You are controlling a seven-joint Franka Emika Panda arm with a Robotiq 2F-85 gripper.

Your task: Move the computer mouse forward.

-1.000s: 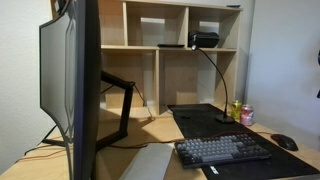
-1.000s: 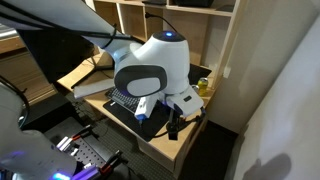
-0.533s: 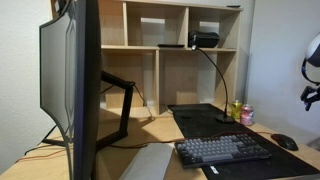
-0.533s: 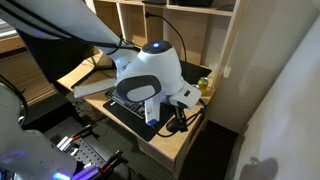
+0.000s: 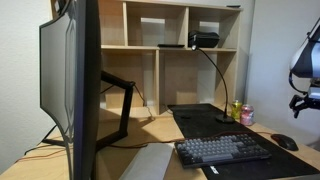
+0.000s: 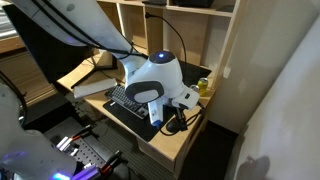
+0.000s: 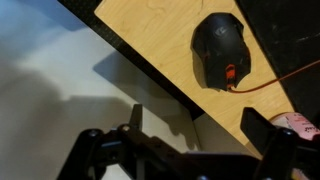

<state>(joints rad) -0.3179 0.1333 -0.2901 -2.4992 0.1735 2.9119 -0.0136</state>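
While empty, jaws wide apart, the tool (image 7: 195, 118) short of the computer mouse (image 7: 220, 50), ahead on the desk (image 7: 150, 30)

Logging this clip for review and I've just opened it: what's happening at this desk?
The robot arm hangs above the edge of the desk, its gripper open and empty. The computer mouse lies untouched on the bare wood beside the black desk mat, near the keyboard. No contact yet.
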